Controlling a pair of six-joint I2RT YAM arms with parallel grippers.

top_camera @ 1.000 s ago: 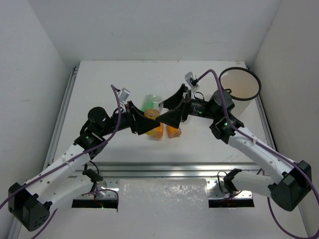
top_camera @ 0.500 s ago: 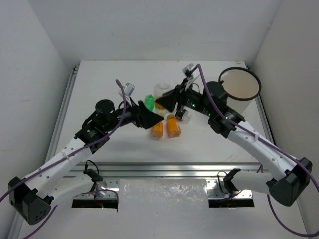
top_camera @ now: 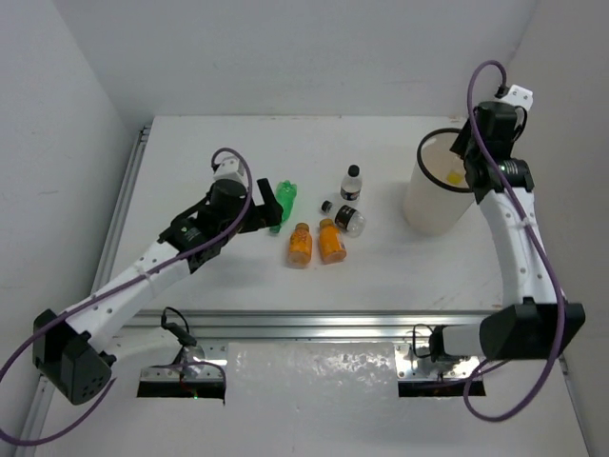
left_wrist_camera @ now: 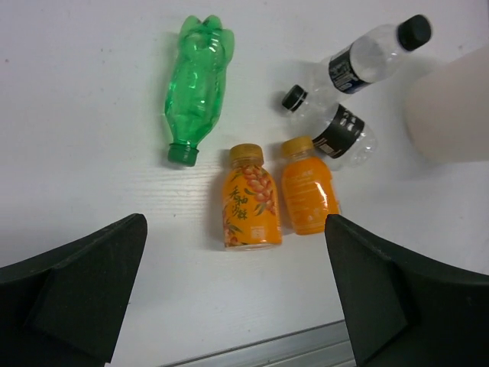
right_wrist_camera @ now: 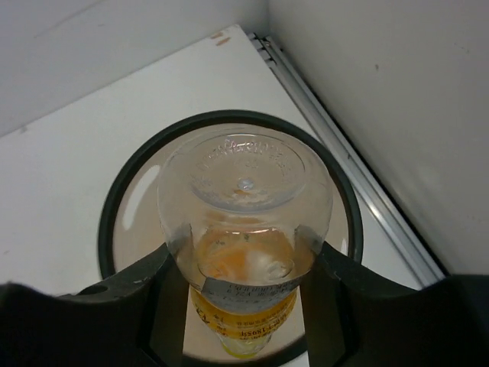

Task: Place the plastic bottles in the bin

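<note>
Table holds two orange bottles, two black-capped, one green.

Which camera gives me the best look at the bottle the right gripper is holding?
Right wrist: the clear bottle fills the frame, base toward the camera, over the mouth of the bin. Top external shows only a yellow speck; left wrist misses it.

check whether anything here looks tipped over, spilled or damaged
Nothing spilled or broken shows. The slim green plastic bottle, two stubby orange bottles and one clear black-capped bottle lie on their sides on the white table. The right gripper holds a small clear bottle base-up over the cream bin.
</note>
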